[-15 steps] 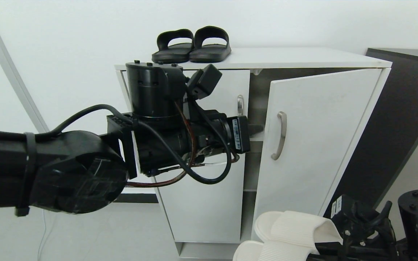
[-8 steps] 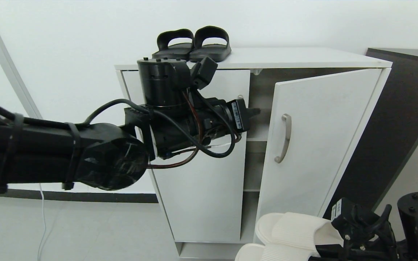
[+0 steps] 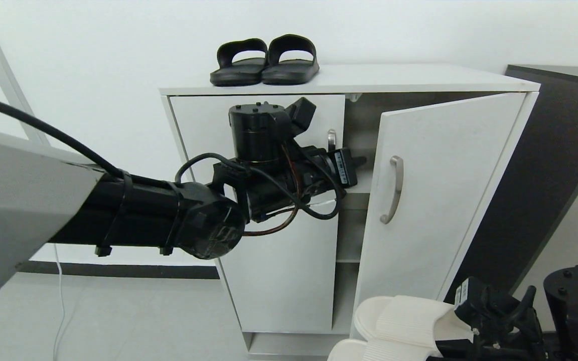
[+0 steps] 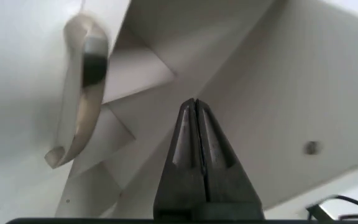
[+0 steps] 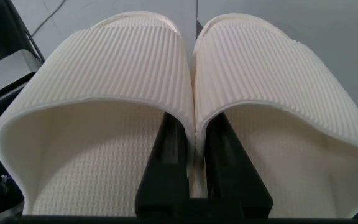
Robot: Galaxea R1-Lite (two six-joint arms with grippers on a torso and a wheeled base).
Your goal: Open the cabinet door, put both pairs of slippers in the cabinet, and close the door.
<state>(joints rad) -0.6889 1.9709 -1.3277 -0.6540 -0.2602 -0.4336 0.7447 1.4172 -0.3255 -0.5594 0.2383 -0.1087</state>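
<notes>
Cabinet (image 3: 419, 75) has 2 doors; R door (image 3: 444, 175) stands ajar, L door (image 3: 279, 281) shut; 1 handle each. 2 black slippers (image 3: 265, 62), 1 pair, sit side by side on cabinet top, toward its L end. L pincer (image 3: 356, 161) clenched w/ nothing in it, tip at the gap btw doors, just beside L door's handle (image 3: 331, 138). R pincer (image 5: 194, 155) grasps 2 white slippers (image 5: 185, 74), 1 finger inside each, pinching their touching sides; held low, in front of R door.

Bright, even, diffuse light; soft shadow inside the cabinet (image 3: 419, 75) behind its ajar door (image 3: 434, 200).
</notes>
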